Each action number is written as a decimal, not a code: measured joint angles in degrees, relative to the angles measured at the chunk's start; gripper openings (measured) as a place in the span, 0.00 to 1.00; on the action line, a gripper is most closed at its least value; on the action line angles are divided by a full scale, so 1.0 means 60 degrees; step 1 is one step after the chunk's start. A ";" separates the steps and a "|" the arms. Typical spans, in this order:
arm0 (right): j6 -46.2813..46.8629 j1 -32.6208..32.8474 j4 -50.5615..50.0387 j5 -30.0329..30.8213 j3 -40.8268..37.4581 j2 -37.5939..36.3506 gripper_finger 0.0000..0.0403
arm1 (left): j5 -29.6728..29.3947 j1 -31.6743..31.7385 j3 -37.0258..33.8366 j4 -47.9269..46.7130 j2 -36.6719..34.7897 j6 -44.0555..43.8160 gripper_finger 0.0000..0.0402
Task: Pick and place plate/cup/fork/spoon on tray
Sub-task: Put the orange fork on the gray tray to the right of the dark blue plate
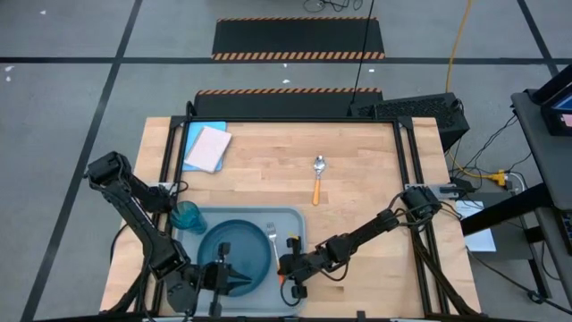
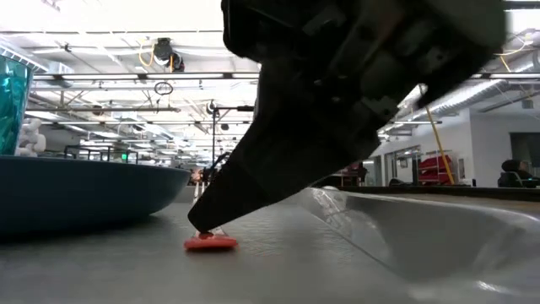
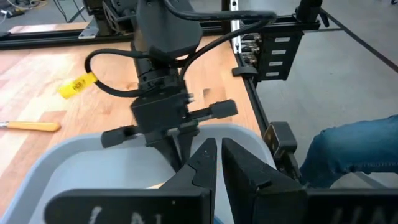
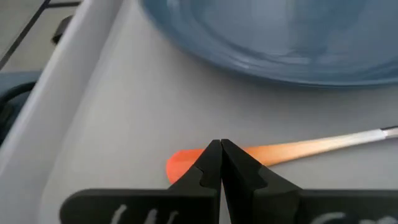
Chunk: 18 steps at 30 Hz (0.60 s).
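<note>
Under your right claw (image 1: 292, 280) lies the fork (image 1: 273, 239), already on the tray (image 1: 294, 218). The claw's fingers are clenched, tips down at the red-orange handle end. In the right wrist view the pressed-together tips sit over the handle, but whether they pinch it or only touch it can't be told.

By my reading, three of four items are done. The plate (image 1: 235, 247) sits in the tray just beside the right claw, on the side toward your left claw (image 1: 221, 280). The cup (image 1: 188, 216) stands past the plate, at the tray's far corner from the right claw, on the left arm's side. The fork lies between plate and tray rim.

Left to do: the spoon (image 1: 317, 178). It rests on the bare surface, well apart from both claws, beyond the tray's far edge as seen from the right claw.

Your left claw hangs over the plate's near edge, fingers nearly together, holding nothing.

Count: one plate, one cup, one fork, one spoon, one tray. Also one flat blue-and-pink rectangle (image 1: 205, 148) on the surface, far from both claws.
</note>
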 joint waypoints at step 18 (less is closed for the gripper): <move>-0.1170 -0.0826 -0.1235 0.2706 0.0007 -0.1878 0.00 | -0.0004 -0.0386 0.0000 0.0011 -0.0004 -0.0099 0.06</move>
